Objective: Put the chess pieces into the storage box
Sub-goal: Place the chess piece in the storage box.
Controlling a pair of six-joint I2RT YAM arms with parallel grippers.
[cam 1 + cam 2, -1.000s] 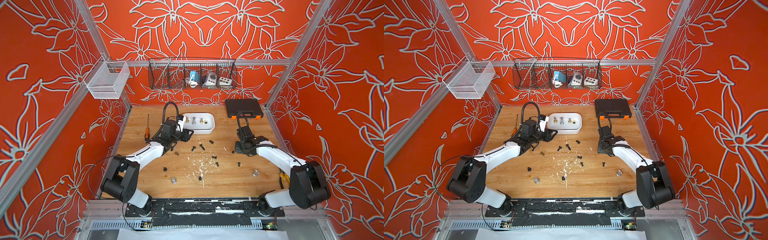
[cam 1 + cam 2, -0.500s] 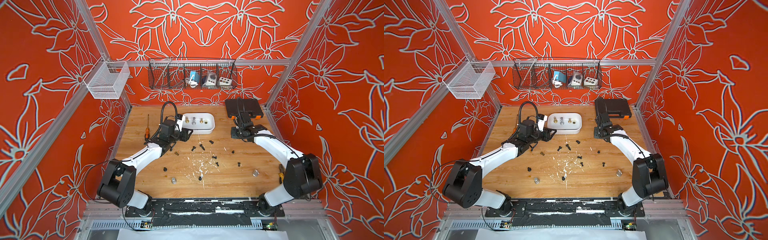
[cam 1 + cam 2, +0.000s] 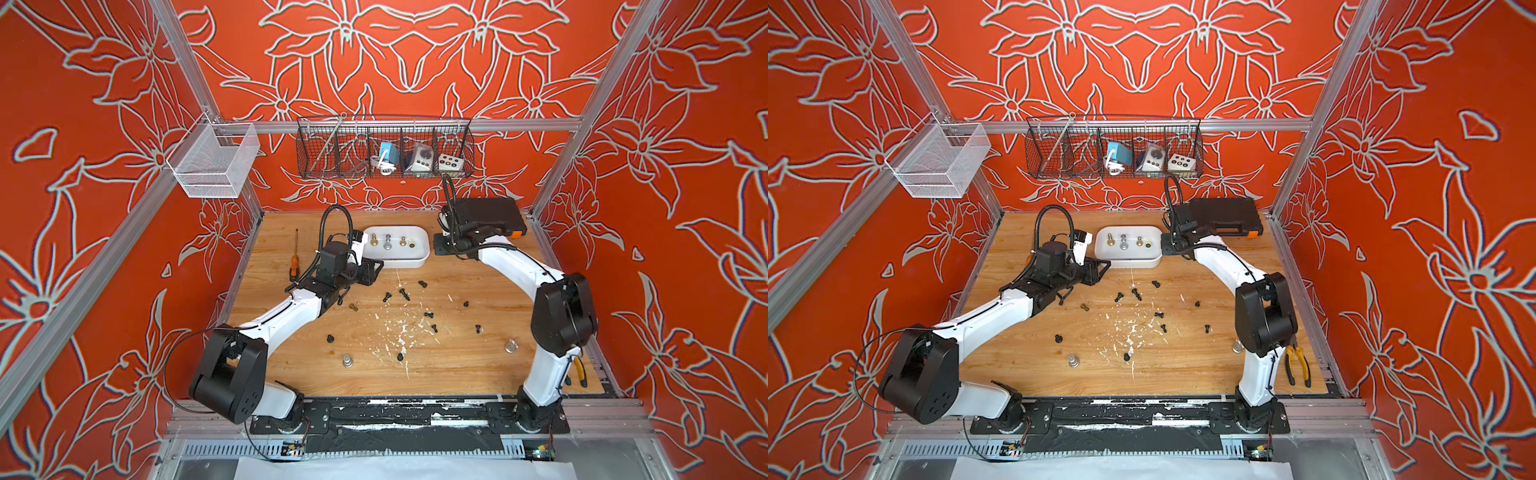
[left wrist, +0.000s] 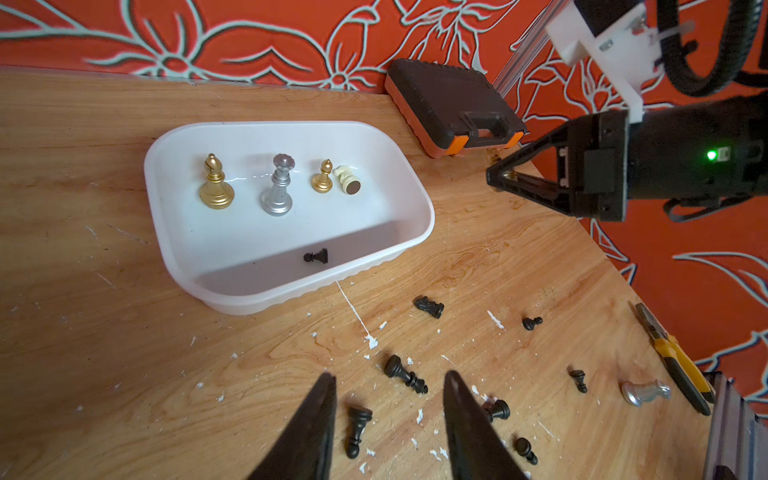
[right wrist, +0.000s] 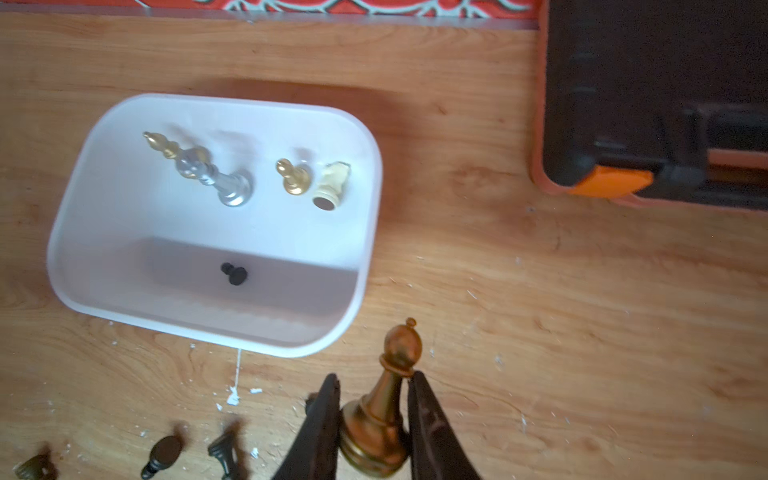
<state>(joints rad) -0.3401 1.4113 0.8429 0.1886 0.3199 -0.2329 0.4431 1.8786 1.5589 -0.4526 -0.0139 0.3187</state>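
Observation:
The white storage box (image 3: 398, 257) (image 3: 1128, 258) stands at the back middle of the table. Inside it stand two gold chess pieces (image 4: 215, 183) and a silver one (image 4: 279, 187). A cream one (image 4: 347, 180) and a black pawn (image 4: 316, 257) lie beside them. My right gripper (image 5: 375, 376) (image 3: 442, 246) hovers just off the box's right end, shut on a brass-gold piece (image 5: 384, 411). My left gripper (image 4: 389, 376) (image 3: 374, 270) is open and empty near the box's front left corner, above several black pieces (image 4: 405, 374) lying on the wood.
A black case with orange latches (image 3: 486, 216) lies behind the right gripper. A screwdriver (image 3: 295, 257) lies at the left and pliers (image 3: 1298, 365) at the front right. Two silver pieces (image 3: 347, 360) (image 3: 511, 345) and a brass one (image 3: 353, 307) lie loose on the table. Wire baskets (image 3: 384, 151) hang on the back wall.
My right arm has swung from the middle right of the table back to the box's right end with the brass-gold piece in its jaws. The left gripper has hardly moved.

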